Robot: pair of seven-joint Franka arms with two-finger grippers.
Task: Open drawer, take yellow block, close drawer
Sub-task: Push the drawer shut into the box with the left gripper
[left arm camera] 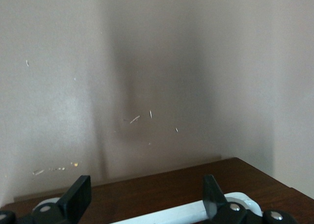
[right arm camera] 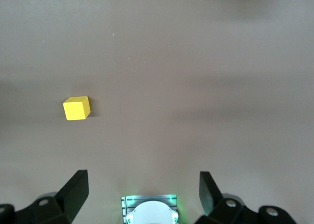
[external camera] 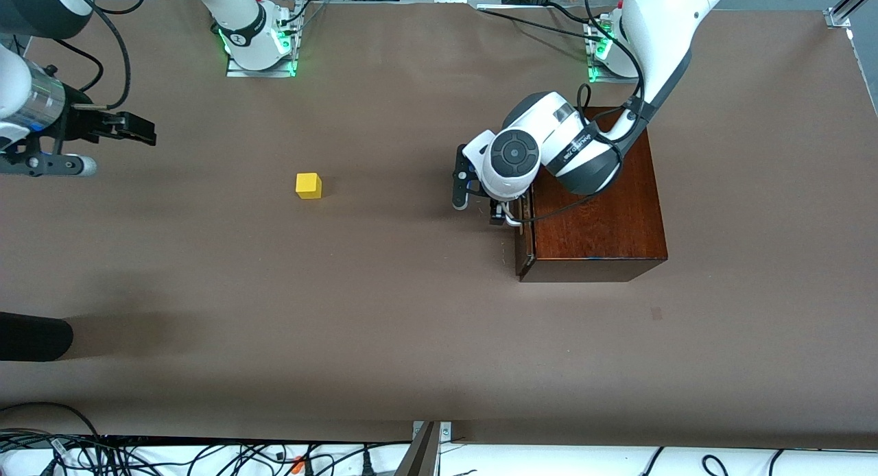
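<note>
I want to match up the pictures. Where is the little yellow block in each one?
Front view: the yellow block sits on the bare brown table, toward the right arm's end, away from the wooden box.
Left wrist view: not in it.
Right wrist view: the block lies on the table.
Shared landmark: the brown tabletop.

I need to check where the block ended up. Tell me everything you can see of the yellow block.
The yellow block is a small bright yellow cube with plain, smooth faces. It sits flat on the brown table, out of the drawer, toward the right arm's end. Nothing touches it: the right pincer hangs open off to one side, and the wooden box stands well away.
</note>
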